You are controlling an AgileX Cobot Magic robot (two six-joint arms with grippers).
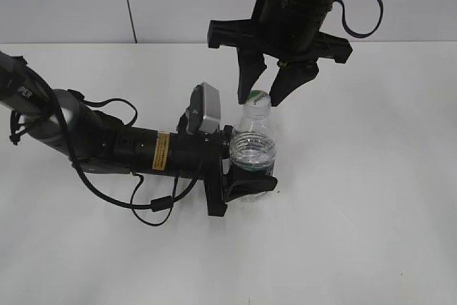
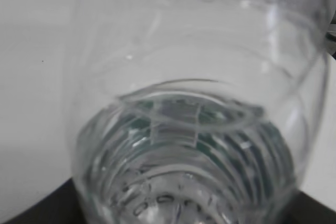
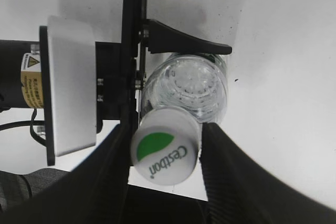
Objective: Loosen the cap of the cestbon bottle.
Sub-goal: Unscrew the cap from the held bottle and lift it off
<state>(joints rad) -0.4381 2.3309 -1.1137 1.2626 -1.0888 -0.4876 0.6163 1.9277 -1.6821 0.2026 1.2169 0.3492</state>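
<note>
Left arm lies low across the white tabletop (image 1: 371, 233) in the ext. view; we see its gripper (image 1: 246, 166) w/ fingers clamped on the cestbon bottle (image 1: 253, 149), which stands upright. Right arm comes down from above, gripper (image 1: 265, 87) spread open, fingertips either side of the cap (image 1: 258, 99).

Left wrist view: clear bottle wall (image 2: 194, 103) fills the frame.

Right wrist view: we look down on the cap (image 3: 165, 153) between two fingers (image 3: 223, 166); contact we can't tell.
</note>
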